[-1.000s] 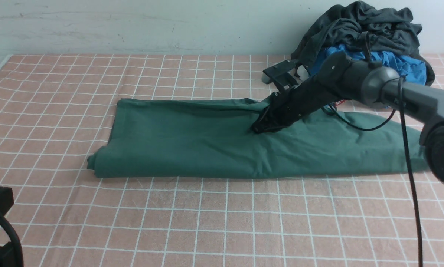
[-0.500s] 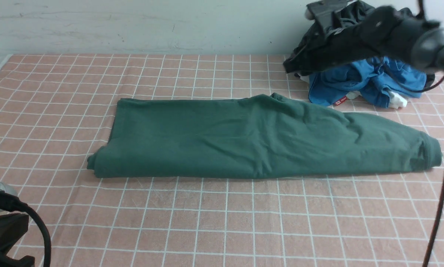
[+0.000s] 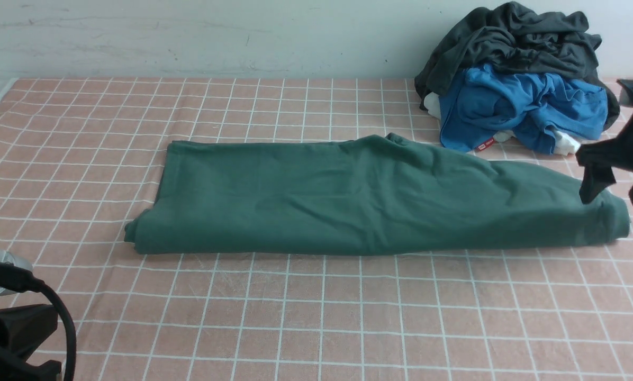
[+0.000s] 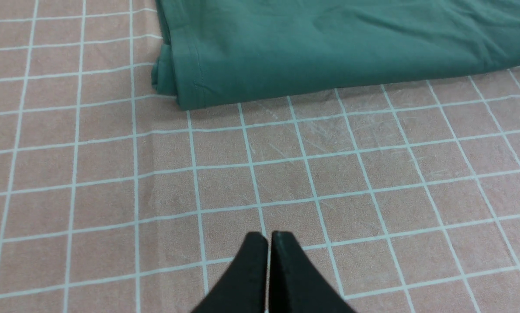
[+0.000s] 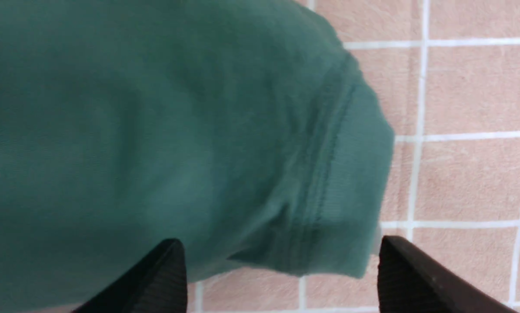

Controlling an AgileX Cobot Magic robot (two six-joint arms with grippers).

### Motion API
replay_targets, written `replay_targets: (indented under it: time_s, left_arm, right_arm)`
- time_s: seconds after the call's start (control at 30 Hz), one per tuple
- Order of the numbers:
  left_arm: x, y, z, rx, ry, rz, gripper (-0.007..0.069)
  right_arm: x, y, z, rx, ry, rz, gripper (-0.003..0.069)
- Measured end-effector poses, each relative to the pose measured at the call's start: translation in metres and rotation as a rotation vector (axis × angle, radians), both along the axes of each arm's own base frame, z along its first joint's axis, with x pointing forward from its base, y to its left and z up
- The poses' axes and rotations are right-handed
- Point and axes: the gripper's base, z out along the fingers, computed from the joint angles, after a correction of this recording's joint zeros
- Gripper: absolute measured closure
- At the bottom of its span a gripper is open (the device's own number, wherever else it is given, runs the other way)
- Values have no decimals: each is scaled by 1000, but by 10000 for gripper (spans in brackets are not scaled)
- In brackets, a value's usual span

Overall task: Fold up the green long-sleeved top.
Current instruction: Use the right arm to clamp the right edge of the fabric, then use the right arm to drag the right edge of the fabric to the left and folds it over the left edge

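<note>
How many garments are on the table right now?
3: the green long-sleeved top lies in the middle; the blue garment sits heaped at the far right, the charcoal-grey garment on top of it. White fabric under that pile may be a fourth.

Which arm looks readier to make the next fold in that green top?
Right, probably. The right gripper hangs open over the cuffed end of the green top, ready to pinch. The left gripper is shut over bare tablecloth, short of the top.
</note>
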Motion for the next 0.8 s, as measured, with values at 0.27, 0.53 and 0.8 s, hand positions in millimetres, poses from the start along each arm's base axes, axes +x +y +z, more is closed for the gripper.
replay_targets:
  time_s: [0.27,0.53,0.8]
  left_arm:
    - [4,0,-2,-4,17,3,628]
    - [5,0,-2,-17,21,5,628]
    - [5,0,-1,-32,9,11,628]
  right_arm:
    - [9,-7,-46,57,-67,-95,188]
    - [9,-4,-47,88,-40,-39,510]
    - [3,-17,73,-137,-149,21,664]
